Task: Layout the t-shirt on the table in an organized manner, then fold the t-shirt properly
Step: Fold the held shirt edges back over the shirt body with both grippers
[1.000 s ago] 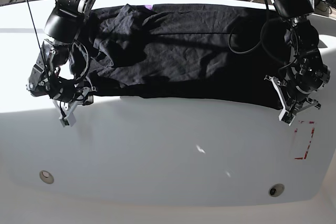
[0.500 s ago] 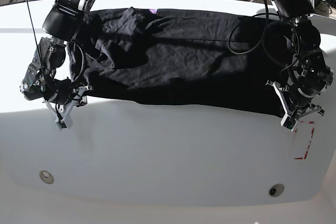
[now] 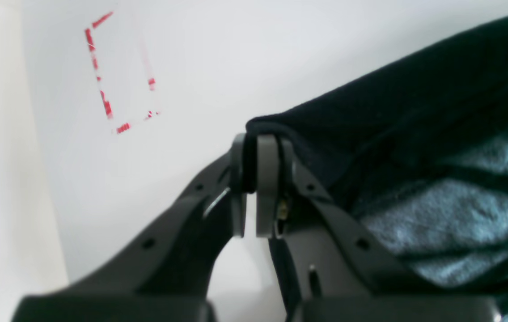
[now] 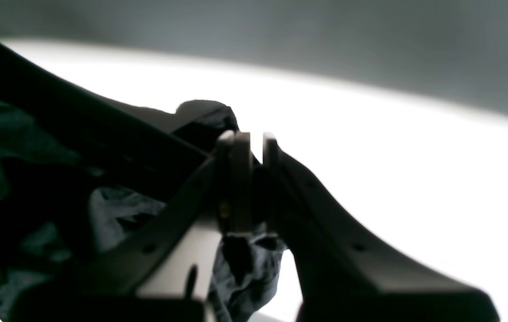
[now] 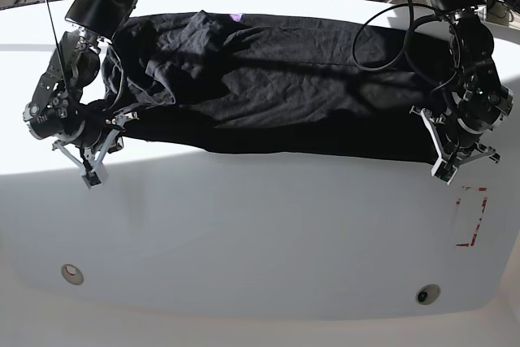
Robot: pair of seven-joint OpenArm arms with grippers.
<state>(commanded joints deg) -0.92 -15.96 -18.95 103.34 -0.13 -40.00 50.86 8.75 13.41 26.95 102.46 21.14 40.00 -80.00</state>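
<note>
We see both wrist views blurred; our left hand (image 3: pixel 250 179) and right hand (image 4: pixel 249 179) each pinch a corner of the wrinkly black t-shirt (image 5: pixel 276 79) on the smooth white table (image 5: pixel 260 233).

The black t-shirt (image 5: pixel 276 87) lies spread across the table (image 5: pixel 260 225), each arm at one near corner.

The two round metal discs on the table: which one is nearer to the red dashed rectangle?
The disc at the base view's lower right, just below and left of the red dashed rectangle. The other disc sits far across the table, lower left.
</note>
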